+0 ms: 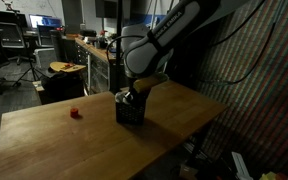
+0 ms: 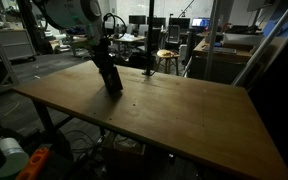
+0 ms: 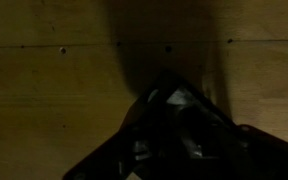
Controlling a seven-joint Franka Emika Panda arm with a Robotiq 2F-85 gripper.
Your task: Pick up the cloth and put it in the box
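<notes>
The black mesh box [image 1: 130,110] stands near the middle of the wooden table [image 1: 184,110]; it also shows as a dark block [image 2: 112,78] in both exterior views. My gripper [image 1: 134,93] reaches down onto the box's top opening. In the dim wrist view the box [image 3: 134,135] fills the lower half, and pale grey patches of cloth [image 3: 180,97] show inside it. The fingers are lost in the dark there, so I cannot make out how the jaws stand or whether they touch the cloth.
A small red object [image 1: 75,113] lies on the table away from the box. The tabletop [image 2: 184,120] stretches wide around the box. Desks, chairs and monitors stand behind the table.
</notes>
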